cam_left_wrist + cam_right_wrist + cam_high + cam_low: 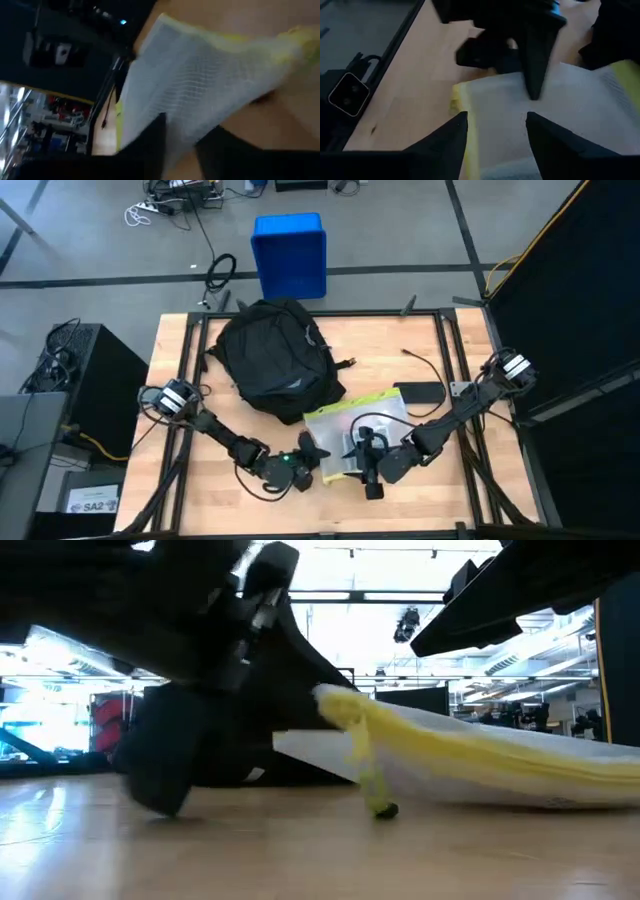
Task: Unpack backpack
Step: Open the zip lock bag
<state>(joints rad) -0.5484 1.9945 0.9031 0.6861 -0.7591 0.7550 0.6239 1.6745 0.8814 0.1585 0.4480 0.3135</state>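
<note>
Backpack [272, 358] near worktop [420, 498] rear edge; mesh pouch [352, 427] beside it, front; left tool [318, 454] open at pouch edge; right tool [362, 452] spread over pouch.

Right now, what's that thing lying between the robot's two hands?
A white mesh pouch with yellow-green trim lies on the wooden table between the left hand and the right hand, just beside the backpack; the high view shows it best.
</note>
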